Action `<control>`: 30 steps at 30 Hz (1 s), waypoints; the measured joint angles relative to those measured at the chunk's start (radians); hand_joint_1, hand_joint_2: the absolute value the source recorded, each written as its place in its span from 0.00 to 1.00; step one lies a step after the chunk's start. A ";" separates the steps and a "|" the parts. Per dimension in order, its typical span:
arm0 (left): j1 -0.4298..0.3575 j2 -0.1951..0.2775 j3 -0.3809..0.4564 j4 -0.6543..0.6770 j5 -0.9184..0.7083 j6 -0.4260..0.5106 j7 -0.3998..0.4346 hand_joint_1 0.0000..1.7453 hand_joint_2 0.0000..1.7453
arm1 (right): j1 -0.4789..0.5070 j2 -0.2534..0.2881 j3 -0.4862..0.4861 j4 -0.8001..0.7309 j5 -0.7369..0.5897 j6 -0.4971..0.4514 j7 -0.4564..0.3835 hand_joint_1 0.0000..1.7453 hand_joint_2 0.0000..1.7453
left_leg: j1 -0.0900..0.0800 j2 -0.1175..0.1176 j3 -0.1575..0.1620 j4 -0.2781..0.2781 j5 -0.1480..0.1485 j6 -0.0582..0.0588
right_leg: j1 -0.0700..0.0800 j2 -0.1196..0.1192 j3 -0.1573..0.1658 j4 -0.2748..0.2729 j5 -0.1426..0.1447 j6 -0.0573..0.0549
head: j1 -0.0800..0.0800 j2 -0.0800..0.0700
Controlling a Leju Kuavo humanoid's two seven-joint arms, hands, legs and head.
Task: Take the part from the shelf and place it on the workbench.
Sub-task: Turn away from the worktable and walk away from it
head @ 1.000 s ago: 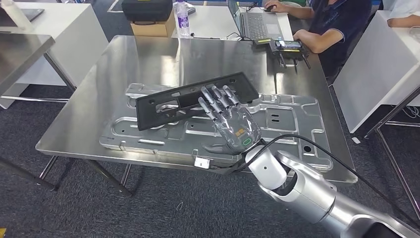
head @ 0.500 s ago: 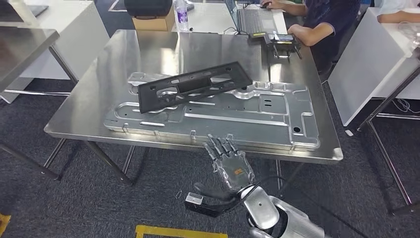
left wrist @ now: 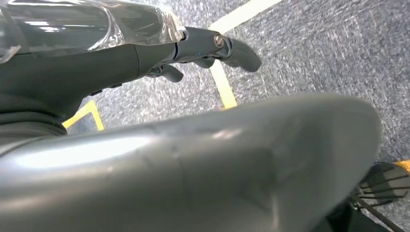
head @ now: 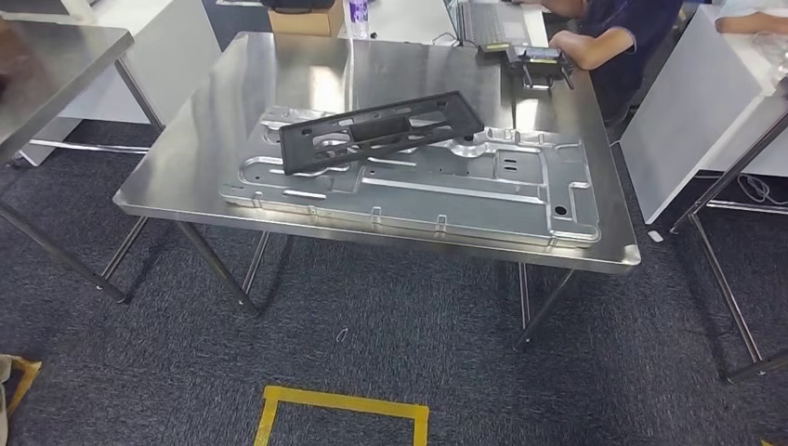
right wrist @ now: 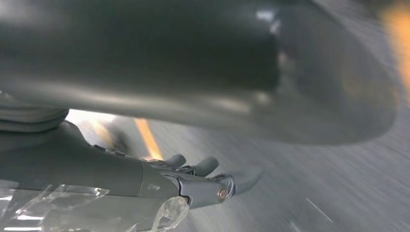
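The flat black plastic frame part (head: 381,130) lies tilted on a ribbed silver sheet-metal panel (head: 483,190) on the polished steel surface (head: 186,177). Behind the panel sit a laptop (head: 488,19) and a person's arm (head: 585,42). Left hand (left wrist: 208,46) and right hand (right wrist: 193,181) hold nothing, fingers loosely apart over grey carpet.

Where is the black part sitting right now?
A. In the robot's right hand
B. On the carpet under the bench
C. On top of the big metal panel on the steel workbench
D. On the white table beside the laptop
C: the head view shows the black part lying across the far side of the big metal panel, which rests on the steel workbench.
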State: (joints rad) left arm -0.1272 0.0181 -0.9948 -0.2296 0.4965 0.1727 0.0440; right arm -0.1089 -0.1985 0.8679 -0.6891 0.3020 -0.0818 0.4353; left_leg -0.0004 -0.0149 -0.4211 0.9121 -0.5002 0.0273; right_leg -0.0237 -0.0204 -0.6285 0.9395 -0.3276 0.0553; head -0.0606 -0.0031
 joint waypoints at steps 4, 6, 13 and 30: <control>-0.004 0.002 0.000 0.000 -0.006 -0.011 0.001 0.00 0.00 | 0.023 0.016 -0.073 0.147 -0.104 0.085 0.095 0.00 0.00 | -0.001 0.009 -0.037 0.003 0.039 0.042 | -0.006 0.011 -0.034 0.079 -0.092 0.014 | 0.004 0.000; -0.005 0.002 0.000 0.000 -0.006 -0.016 0.001 0.00 0.00 | 0.027 0.030 -0.113 0.202 -0.170 0.089 0.116 0.00 0.00 | -0.008 0.014 -0.063 0.004 0.062 0.052 | -0.003 0.012 -0.070 0.222 -0.200 0.013 | 0.005 0.000; -0.004 0.006 0.000 0.000 -0.001 -0.032 -0.016 0.00 0.00 | 0.029 0.090 -0.306 0.327 -0.376 0.027 0.085 0.00 0.00 | -0.035 0.019 -0.140 0.008 0.131 0.053 | 0.022 0.011 0.169 0.056 -0.162 -0.030 | 0.007 0.000; -0.001 0.020 0.000 0.000 0.010 -0.034 -0.003 0.00 0.00 | 0.032 0.165 -0.488 0.433 -0.399 -0.047 -0.029 0.00 0.00 | 0.017 -0.046 -0.033 -0.003 0.054 -0.015 | 0.011 0.068 0.133 -0.037 -0.098 -0.016 | 0.007 0.000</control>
State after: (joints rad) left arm -0.1283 0.0381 -0.9949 -0.2293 0.5060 0.1389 0.0409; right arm -0.0766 -0.0335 0.3797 -0.2562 -0.0969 -0.1285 0.4063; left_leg 0.0163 -0.0613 -0.4537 0.9087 -0.4466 0.0125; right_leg -0.0132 0.0478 -0.4957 0.9024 -0.4255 0.0396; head -0.0536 -0.0031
